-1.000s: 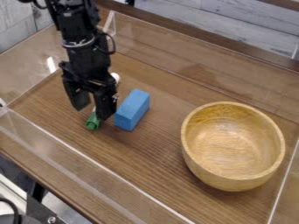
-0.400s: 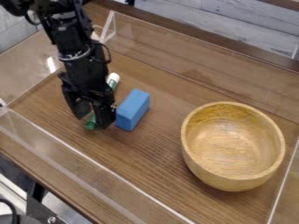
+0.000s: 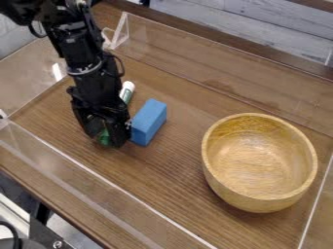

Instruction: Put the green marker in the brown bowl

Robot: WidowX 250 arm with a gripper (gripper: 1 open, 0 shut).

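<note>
The gripper (image 3: 104, 134) stands with jaws spread around the green marker (image 3: 123, 92), beside the blue block (image 3: 148, 121), well apart from the brown bowl (image 3: 260, 160).

Showing all-black, blocky segments stacked down the arm (image 3: 78, 53). Ending in a boxy black gripper (image 3: 104, 133) with two stubby fingers.

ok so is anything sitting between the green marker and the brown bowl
Yes. The blue block lies just right of the green marker, roughly between it and the brown bowl. Lifting the marker should clear it.
</note>
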